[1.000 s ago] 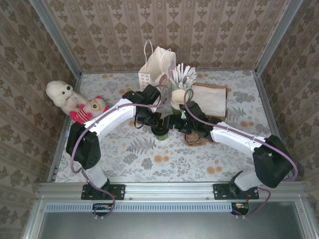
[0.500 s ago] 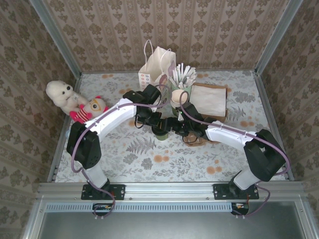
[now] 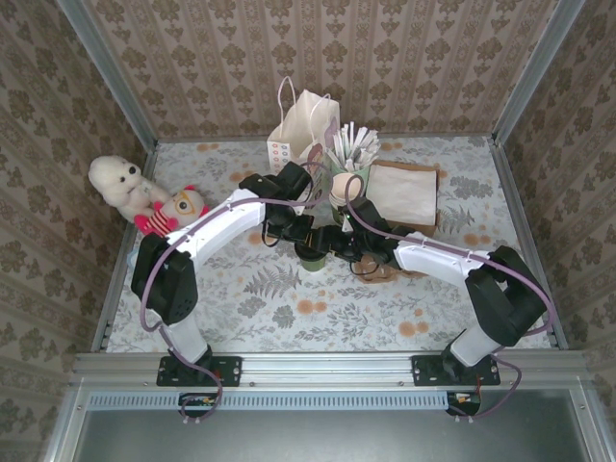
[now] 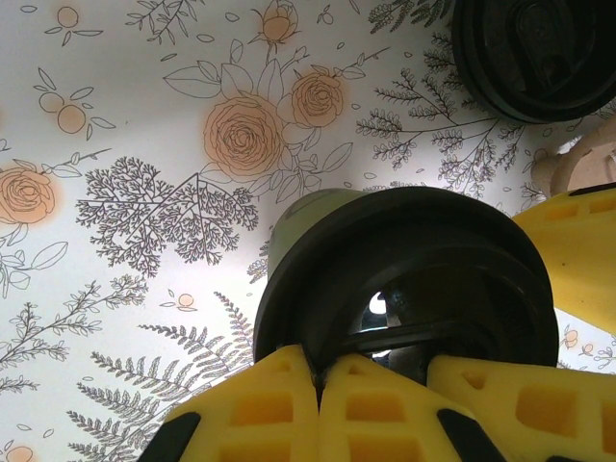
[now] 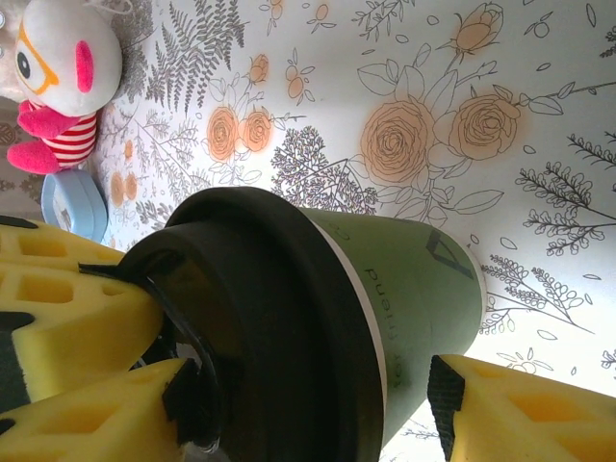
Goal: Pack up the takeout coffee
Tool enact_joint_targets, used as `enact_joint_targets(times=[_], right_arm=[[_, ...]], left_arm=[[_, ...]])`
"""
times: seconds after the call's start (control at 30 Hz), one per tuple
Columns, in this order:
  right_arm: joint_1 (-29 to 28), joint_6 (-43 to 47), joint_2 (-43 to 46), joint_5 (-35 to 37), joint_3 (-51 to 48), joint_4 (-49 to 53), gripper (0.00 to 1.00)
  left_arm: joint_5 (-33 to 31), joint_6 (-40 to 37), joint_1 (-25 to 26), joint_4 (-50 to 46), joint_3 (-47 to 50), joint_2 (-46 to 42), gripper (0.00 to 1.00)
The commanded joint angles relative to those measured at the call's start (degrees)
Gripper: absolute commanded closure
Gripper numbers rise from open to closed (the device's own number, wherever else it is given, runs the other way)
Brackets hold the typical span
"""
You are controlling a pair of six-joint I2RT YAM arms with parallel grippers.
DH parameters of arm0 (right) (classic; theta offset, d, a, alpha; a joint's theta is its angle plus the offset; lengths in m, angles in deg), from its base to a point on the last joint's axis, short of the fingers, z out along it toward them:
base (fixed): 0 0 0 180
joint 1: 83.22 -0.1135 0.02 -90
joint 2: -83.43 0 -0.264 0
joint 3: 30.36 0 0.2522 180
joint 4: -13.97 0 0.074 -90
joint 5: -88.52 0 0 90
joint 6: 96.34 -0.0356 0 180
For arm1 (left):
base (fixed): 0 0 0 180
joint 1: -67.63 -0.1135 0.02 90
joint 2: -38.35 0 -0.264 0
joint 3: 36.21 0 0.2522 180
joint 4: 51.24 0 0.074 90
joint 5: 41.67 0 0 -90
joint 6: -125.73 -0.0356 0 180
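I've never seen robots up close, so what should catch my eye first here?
Two white arms meet in the middle over the green takeout coffee: the left claw pinches its black lid, while the right claw is partly open around the cup. At the table's left edge sit two plush toys, and a white paper bag stands at the back.

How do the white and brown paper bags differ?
The white paper bag stands upright with loop handles; the brown paper bag lies flat and shows no handles. The white one bears a small print low down; the brown one looks plain. Both are made of paper.
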Motion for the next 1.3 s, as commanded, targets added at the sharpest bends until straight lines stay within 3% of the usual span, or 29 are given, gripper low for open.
enact_joint_targets(times=[0.0,0.23,0.6,0.93,1.27], right_arm=[[-0.2,0.1,1.2,1.1,0.0,4.6,0.32],[0.2,-0.5,4.6,2.7,-1.9,3.4,0.34],[0.3,-1.6,1.6,2.3,-3.9,2.8,0.53],[0.4,-2.1,-0.8,2.5,-3.8,4.3,0.53],[0.4,-1.8,0.3,2.6,-2.4,5.5,0.52]], left_arm=[[-0.2,1.3,-0.1,-2.4,-1.2,1.0,0.96],[-1.0,1.5,0.0,-4.1,-2.7,0.9,0.96],[0.5,1.6,0.0,-3.7,-2.8,2.0,0.93],[2.1,2.0,-0.2,-2.4,-1.3,2.4,0.95],[7.8,1.8,-1.3,-0.3,-2.9,-3.0,0.83]])
